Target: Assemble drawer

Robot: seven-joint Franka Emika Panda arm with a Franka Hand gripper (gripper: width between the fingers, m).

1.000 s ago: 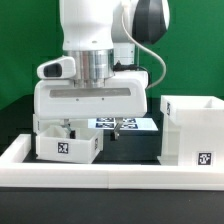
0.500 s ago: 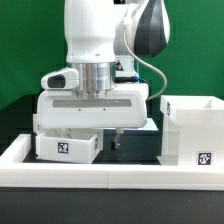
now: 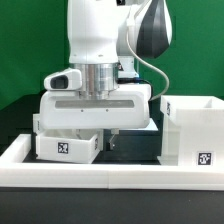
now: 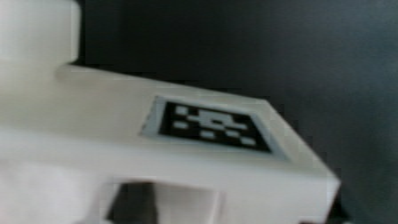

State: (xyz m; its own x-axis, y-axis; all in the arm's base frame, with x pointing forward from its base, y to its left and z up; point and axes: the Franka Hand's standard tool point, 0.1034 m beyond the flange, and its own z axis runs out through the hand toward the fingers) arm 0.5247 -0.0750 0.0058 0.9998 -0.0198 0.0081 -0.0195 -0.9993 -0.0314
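Gripper [image 3: 97, 136] is down low over the dark table [image 3: 135, 150], its broad white hand body hanging right above the small tray [image 3: 68, 146] on the exterior view's left. I've got one dark finger [image 3: 113, 141] in sight, reaching down just beside the tray's end nearest the middle of that view. The jaws stand about half open and are still closing, and the gripper does not have hold of anything yet. The small tray rests on the table just behind the long low border wall [image 3: 100, 172], with its black-and-white tag [image 3: 63, 149] on the front face, turned toward the camera. Over on the exterior view's right I see the tall case [image 3: 190, 128] of the drawer, standing upright and open at the top. It is well apart from the tray and also just behind the border wall. The case tag [image 3: 205, 158] sits low on its front face. My wrist view is blurred. I get a white part [image 4: 89, 140] close under the camera, carrying a square marker [image 4: 214, 125] on its upper face, with dark surface beyond it. I cannot tell from that view which piece of the drawer it is, and the fingers don't show clearly there.
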